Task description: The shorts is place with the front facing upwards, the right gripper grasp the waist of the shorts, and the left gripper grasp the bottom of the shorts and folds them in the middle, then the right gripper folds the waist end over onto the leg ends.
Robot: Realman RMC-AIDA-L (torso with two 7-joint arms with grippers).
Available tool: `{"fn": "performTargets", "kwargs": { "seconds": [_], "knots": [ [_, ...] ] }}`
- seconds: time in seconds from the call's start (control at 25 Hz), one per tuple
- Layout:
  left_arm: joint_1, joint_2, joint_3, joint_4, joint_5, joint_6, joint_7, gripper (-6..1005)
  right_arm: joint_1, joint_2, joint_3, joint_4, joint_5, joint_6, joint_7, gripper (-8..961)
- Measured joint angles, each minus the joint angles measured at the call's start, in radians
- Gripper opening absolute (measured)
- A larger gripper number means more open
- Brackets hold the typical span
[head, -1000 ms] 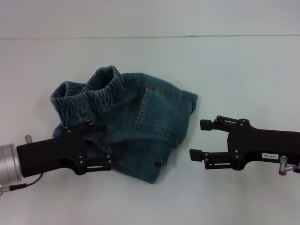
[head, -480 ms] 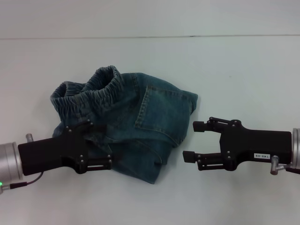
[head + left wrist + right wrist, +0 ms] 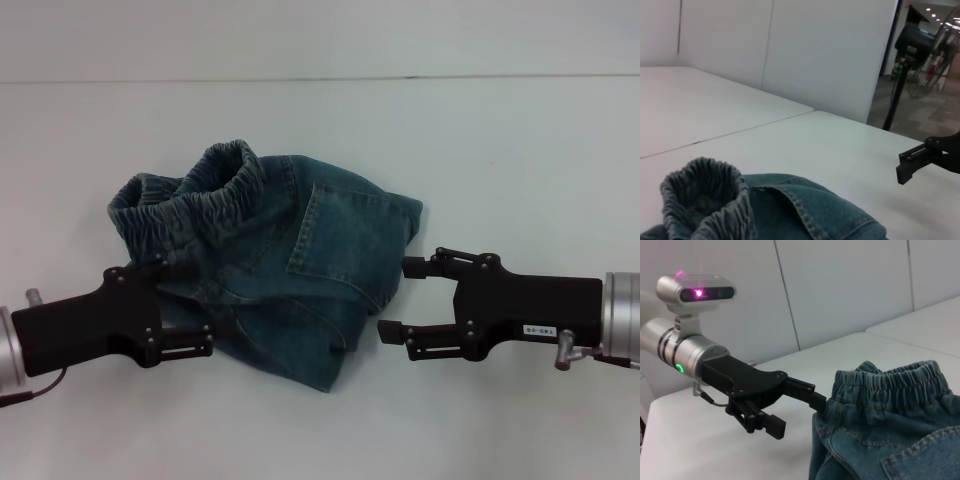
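The denim shorts (image 3: pixel 330 250) lie bunched and folded on the white table (image 3: pixel 520 150), back pocket up. The ruffled waist (image 3: pixel 190 195) stands up at the far left of the heap. I cannot make out the leg ends in the folds. My left gripper (image 3: pixel 200 307) is open at the heap's near-left edge, its upper finger over the cloth and nothing clamped. The right wrist view shows the left gripper (image 3: pixel 796 413) open beside the waist (image 3: pixel 895 382). My right gripper (image 3: pixel 397 300) is open just right of the shorts, clear of them; one of its fingers (image 3: pixel 917 159) shows in the left wrist view beyond the shorts (image 3: pixel 790 210).
A thin seam (image 3: pixel 300 79) crosses the table behind the shorts. White wall panels (image 3: pixel 790 45) stand past the table's far side, and a fan on a stand (image 3: pixel 920 55) is on the floor beyond.
My right gripper has slid left, close to the shorts' right edge. My left gripper has drawn back to the left, uncovering more cloth. The shorts have not moved.
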Motion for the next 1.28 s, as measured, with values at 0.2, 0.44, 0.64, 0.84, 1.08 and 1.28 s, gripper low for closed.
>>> {"fn": "performTargets", "kwargs": {
  "seconds": [0.2, 0.44, 0.64, 0.84, 1.08, 1.28],
  "knots": [
    [0.013, -0.002, -0.002, 0.008, 0.000, -0.002, -0.002, 937, 0.001, 0.001, -0.029, -0.001, 0.008, 0.030, -0.001, 946],
    [0.017, -0.003, -0.002, 0.011, 0.000, -0.002, -0.002, 935, 0.002, 0.001, -0.031, -0.001, 0.012, 0.036, -0.001, 947],
    [0.018, -0.003, -0.002, 0.011, 0.000, -0.002, -0.002, 934, 0.002, 0.001, -0.031, -0.001, 0.012, 0.036, -0.001, 947],
    [0.018, -0.002, -0.002, 0.011, 0.000, -0.002, -0.002, 934, 0.001, 0.001, -0.031, -0.001, 0.012, 0.036, -0.001, 946],
    [0.019, -0.003, -0.002, 0.010, 0.000, 0.007, -0.002, 934, -0.002, 0.001, -0.031, -0.009, 0.024, 0.036, -0.007, 946],
    [0.022, -0.003, -0.002, 0.010, 0.000, 0.010, -0.006, 934, -0.009, 0.000, -0.030, 0.003, 0.048, 0.036, -0.026, 946]
  ]
}}
